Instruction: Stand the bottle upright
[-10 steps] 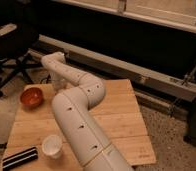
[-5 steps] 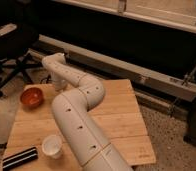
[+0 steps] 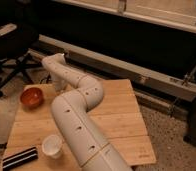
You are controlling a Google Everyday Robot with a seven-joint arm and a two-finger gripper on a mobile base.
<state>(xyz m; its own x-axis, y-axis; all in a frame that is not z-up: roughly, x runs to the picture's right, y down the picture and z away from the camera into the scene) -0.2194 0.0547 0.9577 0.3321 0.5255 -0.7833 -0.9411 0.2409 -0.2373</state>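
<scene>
My arm point(image 3: 76, 117) stretches across the wooden table point(image 3: 121, 120) from the near edge to the far left side, passing the orange bowl point(image 3: 32, 97) on the left and the white cup point(image 3: 52, 146) near the front. My pincer point(image 3: 59, 87) points down at the table's far edge just beyond the bowl, and I cannot tell whether it is wide, narrow or holding anything. The bottle is not visible to me, perhaps hidden behind my wrist, so I judge the standing-up not yet shown as done.
</scene>
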